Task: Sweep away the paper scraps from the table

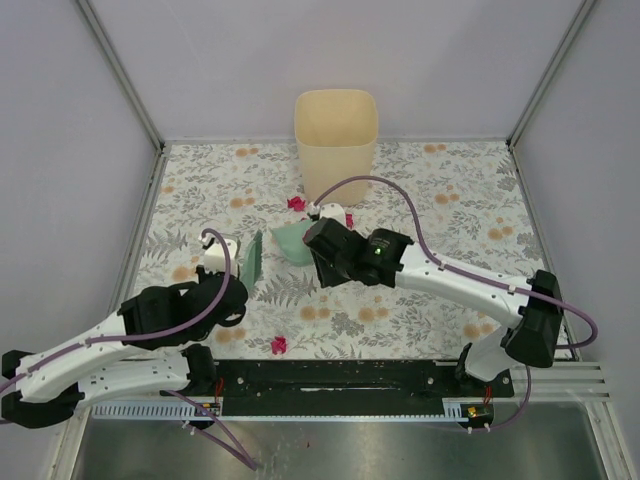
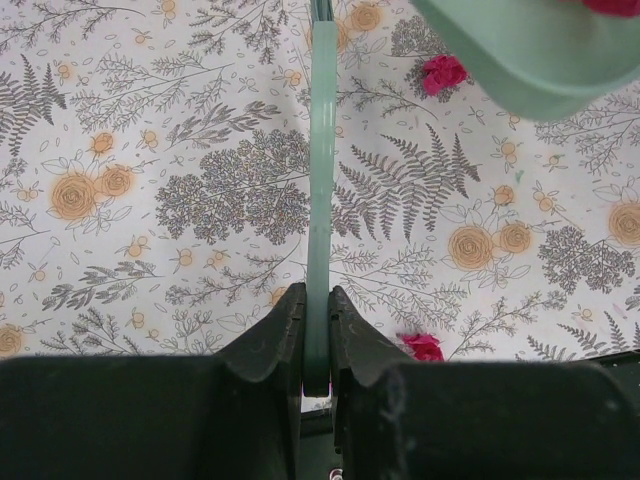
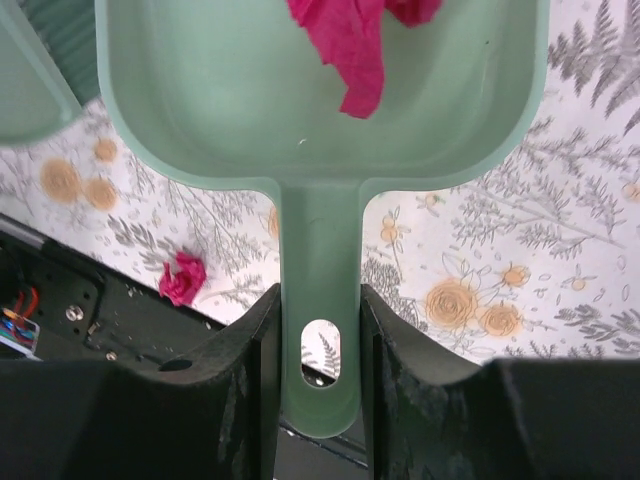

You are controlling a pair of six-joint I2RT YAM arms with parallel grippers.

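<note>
My left gripper [image 1: 240, 262] [image 2: 318, 310] is shut on the thin handle of a green brush [image 1: 254, 257] [image 2: 319, 190], held over the table [image 1: 440, 200]. My right gripper [image 1: 320, 243] [image 3: 320, 310] is shut on the handle of a green dustpan [image 1: 292, 240] [image 3: 320, 100], right of the brush. Magenta paper scraps [image 3: 355, 40] lie inside the pan. One scrap [image 1: 296, 203] lies on the cloth behind the pan, another [image 1: 279, 345] [image 3: 182, 277] near the front rail. The left wrist view shows two scraps on the cloth [image 2: 443, 72] [image 2: 423, 346] and the pan's edge [image 2: 530, 50].
A beige bin [image 1: 335, 130] stands at the back centre of the table, just behind the dustpan. A black rail [image 1: 330, 380] with cables runs along the near edge. Metal frame posts rise at the back corners.
</note>
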